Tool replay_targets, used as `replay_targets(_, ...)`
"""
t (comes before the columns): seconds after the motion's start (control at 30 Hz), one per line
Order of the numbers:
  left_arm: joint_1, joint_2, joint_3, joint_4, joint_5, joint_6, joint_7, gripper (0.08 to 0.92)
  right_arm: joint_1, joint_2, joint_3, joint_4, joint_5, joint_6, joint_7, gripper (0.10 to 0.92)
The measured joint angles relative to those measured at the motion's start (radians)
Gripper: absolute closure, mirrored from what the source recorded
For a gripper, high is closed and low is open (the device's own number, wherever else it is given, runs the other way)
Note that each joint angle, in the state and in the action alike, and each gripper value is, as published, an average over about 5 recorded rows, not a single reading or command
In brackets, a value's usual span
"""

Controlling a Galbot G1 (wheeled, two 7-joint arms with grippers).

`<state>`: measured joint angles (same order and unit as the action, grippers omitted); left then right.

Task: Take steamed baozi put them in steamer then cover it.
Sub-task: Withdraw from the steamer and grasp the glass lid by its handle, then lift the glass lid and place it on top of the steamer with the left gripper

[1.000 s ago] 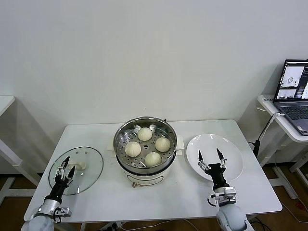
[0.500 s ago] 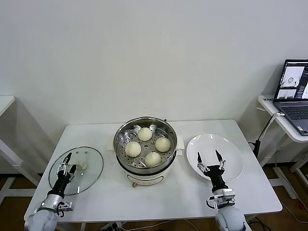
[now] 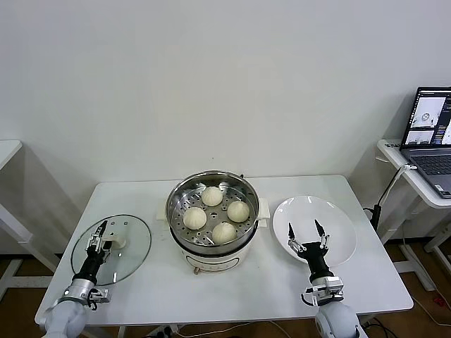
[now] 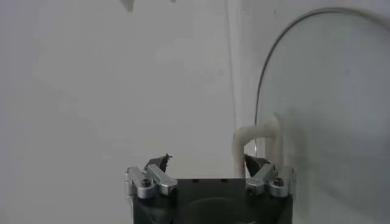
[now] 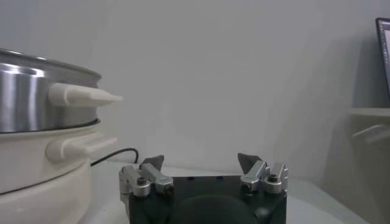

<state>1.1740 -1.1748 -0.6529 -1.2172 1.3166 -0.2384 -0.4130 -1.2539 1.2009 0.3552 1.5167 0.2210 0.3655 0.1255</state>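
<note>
My left gripper (image 3: pixel 99 236) is hovering with fingers apart over the cover (image 3: pixel 134 243), which is lying flat on the table (image 3: pixel 275 282). My right gripper (image 3: pixel 306 235) is waiting spread wide over the white plate (image 3: pixel 338 218). Farther, between them, four steamed baozi (image 3: pixel 195 217) are sitting inside the uncovered steamer (image 3: pixel 176 204).

Left claw (image 3: pixel 101 233) spread, low; right claw (image 3: pixel 305 232) spread, low.

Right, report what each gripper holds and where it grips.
Nothing is held: the left gripper is open over the cover; the right gripper is open over the plate.
</note>
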Motion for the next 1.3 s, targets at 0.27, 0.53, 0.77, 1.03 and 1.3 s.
replay_targets(0.27,-0.012,-0.003,0.000,0.025,0.000,0.002,0.018,0.485,0.003,0.003,0.001,0.003,-0.004,0.000,0.000,0.203)
replay_targets(0.53,-0.018,-0.005,-0.003,0.039,-0.002,-0.001,0.027,0.719,0.002,0.006,0.000,0.006,-0.010,0.005,-0.001,0.203)
replay_targets(0.77,-0.012,-0.001,-0.008,0.030,-0.011,-0.005,0.033,0.809,0.002,0.011,-0.001,0.009,-0.015,0.009,-0.001,0.203)
replay_targets(1.03,0.032,0.024,-0.027,-0.082,-0.076,0.038,0.069,0.809,0.002,0.014,0.000,0.014,-0.022,0.011,-0.002,0.203)
replay_targets(1.3,0.100,0.057,-0.067,-0.347,-0.190,0.165,0.138,0.809,0.002,0.015,0.007,0.015,-0.026,0.012,0.000,0.203)
